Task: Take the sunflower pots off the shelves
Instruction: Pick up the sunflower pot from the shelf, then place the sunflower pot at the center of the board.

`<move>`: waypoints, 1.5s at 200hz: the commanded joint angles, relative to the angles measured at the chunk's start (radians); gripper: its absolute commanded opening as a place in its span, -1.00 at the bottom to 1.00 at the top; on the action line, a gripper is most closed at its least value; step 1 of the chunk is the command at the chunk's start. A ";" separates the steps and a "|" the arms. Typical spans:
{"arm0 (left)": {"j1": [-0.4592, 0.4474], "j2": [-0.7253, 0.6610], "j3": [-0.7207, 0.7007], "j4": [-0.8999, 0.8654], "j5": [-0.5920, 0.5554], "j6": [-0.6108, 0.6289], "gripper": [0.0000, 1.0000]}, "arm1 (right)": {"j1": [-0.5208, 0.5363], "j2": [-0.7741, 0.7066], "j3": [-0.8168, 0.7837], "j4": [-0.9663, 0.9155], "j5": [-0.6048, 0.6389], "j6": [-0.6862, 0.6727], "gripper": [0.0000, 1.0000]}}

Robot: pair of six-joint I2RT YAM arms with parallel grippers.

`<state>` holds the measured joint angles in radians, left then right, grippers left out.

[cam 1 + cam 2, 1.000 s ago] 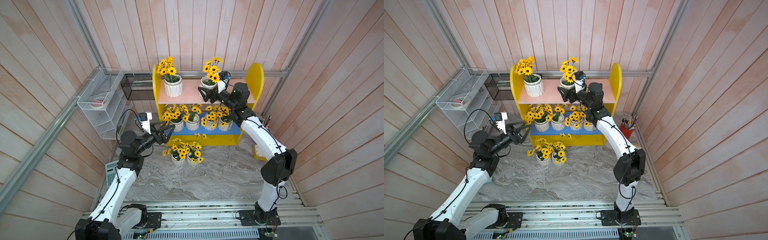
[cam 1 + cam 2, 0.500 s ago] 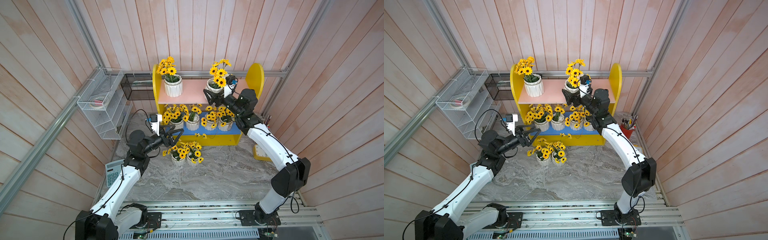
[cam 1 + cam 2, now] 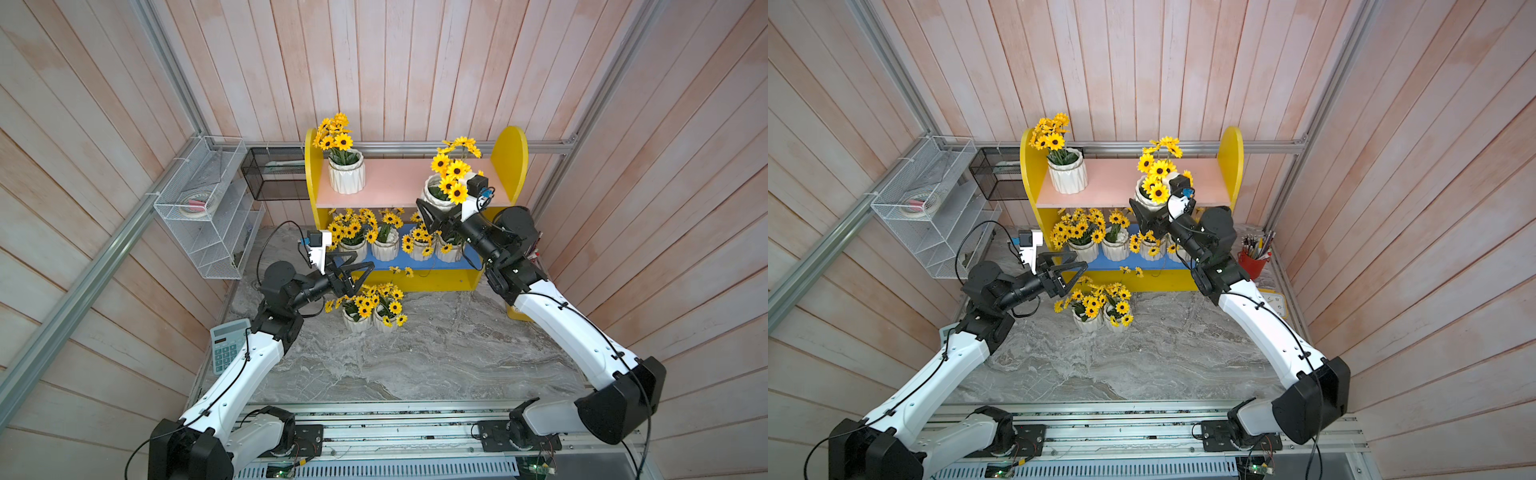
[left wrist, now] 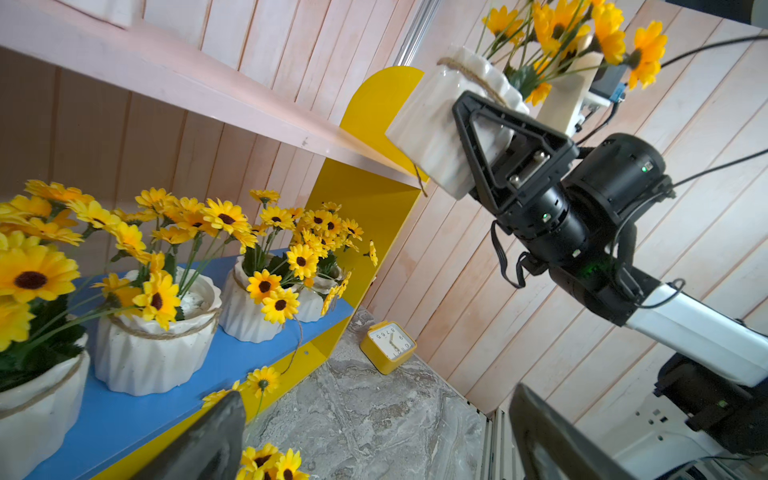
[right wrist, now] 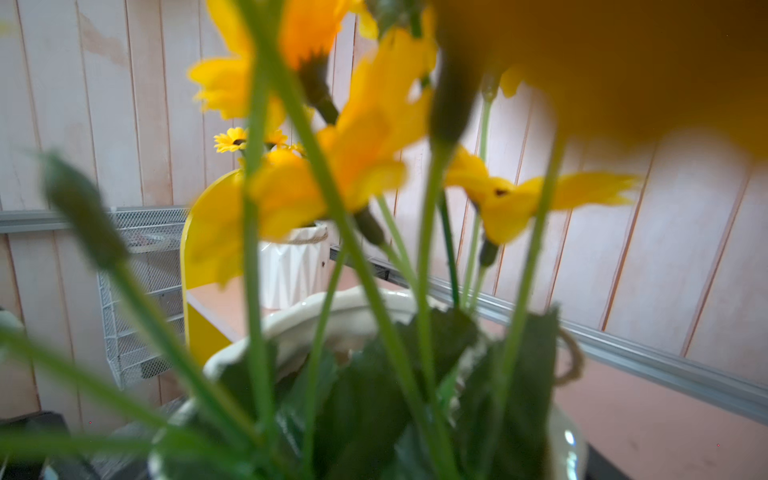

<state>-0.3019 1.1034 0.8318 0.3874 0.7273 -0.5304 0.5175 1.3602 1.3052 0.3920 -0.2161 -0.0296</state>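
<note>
1. The marble table [image 3: 415, 357] is filling the lower middle of both top views.
2. The shelves [image 3: 509, 162] are standing at the table's far edge, in the upper middle of the frame. The pink board [image 3: 395, 183] is sitting above the blue board [image 4: 137, 419].
3. The right gripper [image 3: 434, 212], right of centre, is clasping a sunflower pot [image 3: 432, 198] by its ribbed sides at the front right edge of the pink board. The pot is leaning, and it cannot be told whether its base is touching the board.
4. The left gripper [image 3: 359, 266] is hovering in front of the blue board's left end, with its jaws spread wide and nothing between them.
5. A second pot [image 3: 347, 176] is standing upright at the left of the pink board.
6. Four pots [image 3: 384, 247] are sitting in a row on the blue board.
7. Two pots [image 3: 357, 322] are standing side by side on the table, just below the left gripper in the frame.
</note>
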 commanded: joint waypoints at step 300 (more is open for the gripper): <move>-0.188 0.014 -0.020 -0.120 -0.190 0.186 1.00 | 0.216 0.487 -1.048 1.415 0.440 0.109 -1.00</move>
<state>-0.4866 1.1347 0.8188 0.2771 0.5598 -0.3801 0.7170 1.8069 0.2111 1.5173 0.2123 0.0387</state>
